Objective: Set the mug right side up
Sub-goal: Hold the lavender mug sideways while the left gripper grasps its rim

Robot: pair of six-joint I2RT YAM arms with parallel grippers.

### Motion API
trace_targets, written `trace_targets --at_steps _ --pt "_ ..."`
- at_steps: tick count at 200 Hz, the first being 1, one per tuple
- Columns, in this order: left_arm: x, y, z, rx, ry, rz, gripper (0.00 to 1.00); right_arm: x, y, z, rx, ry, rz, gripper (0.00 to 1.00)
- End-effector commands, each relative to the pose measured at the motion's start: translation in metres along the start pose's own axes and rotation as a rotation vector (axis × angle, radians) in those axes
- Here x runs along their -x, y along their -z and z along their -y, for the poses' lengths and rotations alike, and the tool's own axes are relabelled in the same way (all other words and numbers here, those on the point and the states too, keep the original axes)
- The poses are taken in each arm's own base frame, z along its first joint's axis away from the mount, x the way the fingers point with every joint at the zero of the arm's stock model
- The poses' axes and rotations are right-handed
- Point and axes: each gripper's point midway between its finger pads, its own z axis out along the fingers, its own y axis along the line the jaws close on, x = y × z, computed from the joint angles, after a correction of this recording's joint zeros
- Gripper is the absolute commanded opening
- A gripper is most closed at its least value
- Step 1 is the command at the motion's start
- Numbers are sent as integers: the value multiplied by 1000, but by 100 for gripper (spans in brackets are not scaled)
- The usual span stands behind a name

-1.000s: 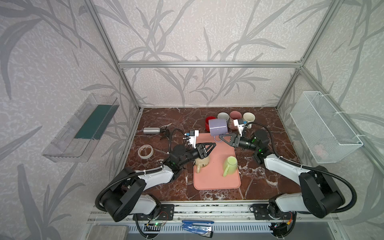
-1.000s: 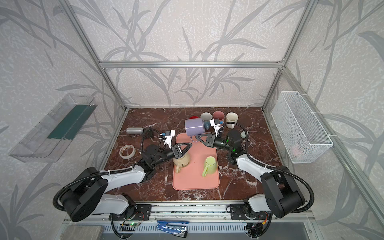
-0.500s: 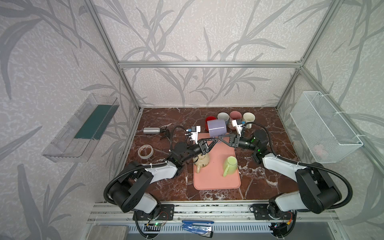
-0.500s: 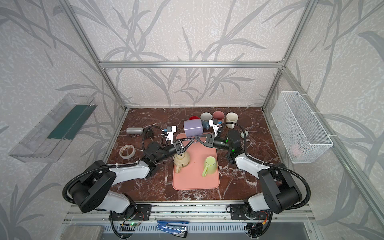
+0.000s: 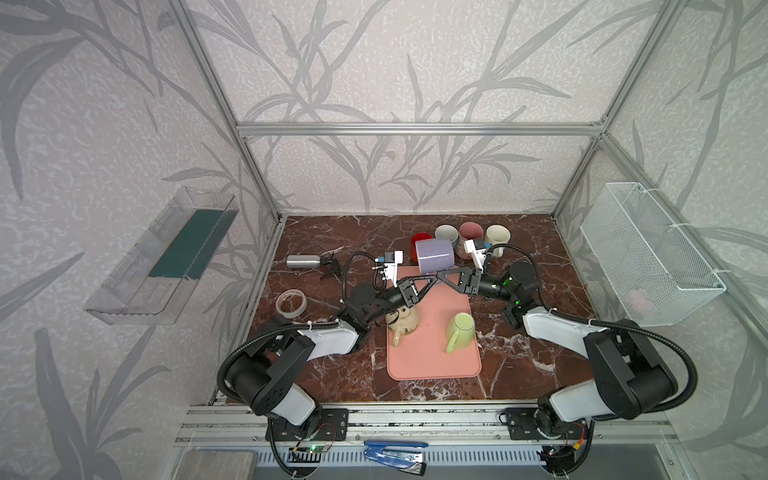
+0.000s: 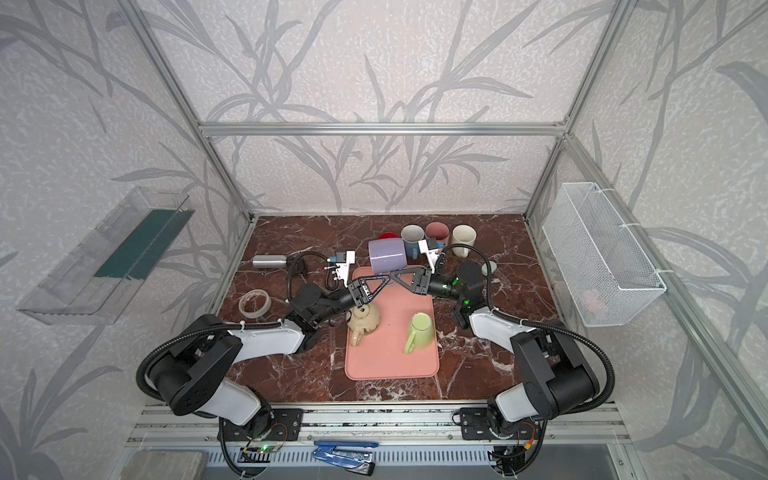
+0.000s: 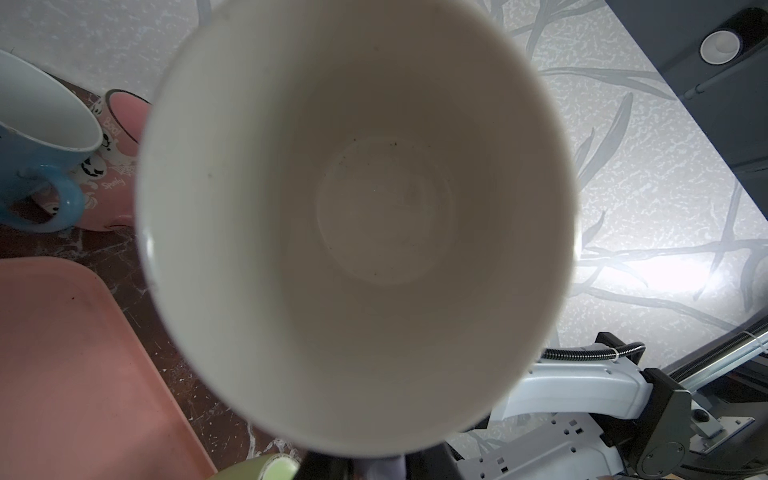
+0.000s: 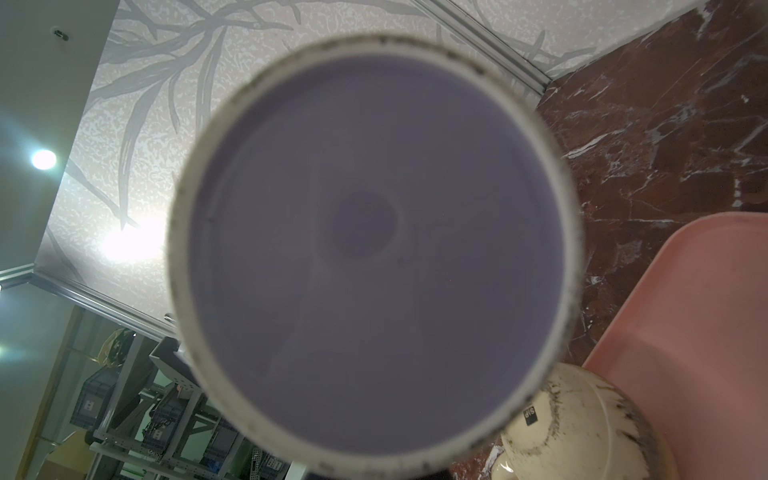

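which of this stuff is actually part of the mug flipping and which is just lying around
job: lavender mug, right gripper, left gripper, base-up beige mug (likely next)
lying about: back-row mugs, tape roll, metal bottle, stapler, wire basket

Item: lavender mug [image 5: 434,255]. Lilac outer wall, plain white inside, pale foot ring around a lilac base. Empty. Lying on its side, raised clear above the far edge of the pink mat [image 5: 432,357], mouth facing left, base facing right.
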Motion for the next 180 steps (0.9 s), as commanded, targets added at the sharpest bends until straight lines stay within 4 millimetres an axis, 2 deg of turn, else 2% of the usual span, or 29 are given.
trace_targets --at_steps 1,11,30,46,83,141,180 --pt "10 -5 13 -46 -24 16 18 4 0 -29 92 127 2 0" --pt "9 -5 10 -34 -24 13 15 3 0 -29 91 127 -2 0" --pt "7 -3 7 -24 -25 17 0 1 0 -28 88 126 -4 0" --pt "8 -1 6 -20 -27 24 0 1 0 -27 83 127 -1 0" --pt "7 3 8 -20 -38 29 0 2 0 -28 82 132 3 19" --pt "9 14 1 15 -37 61 0 2 2 -27 74 145 11 39" --pt "12 19 -1 21 -32 75 0 0 3 -23 65 146 13 44"
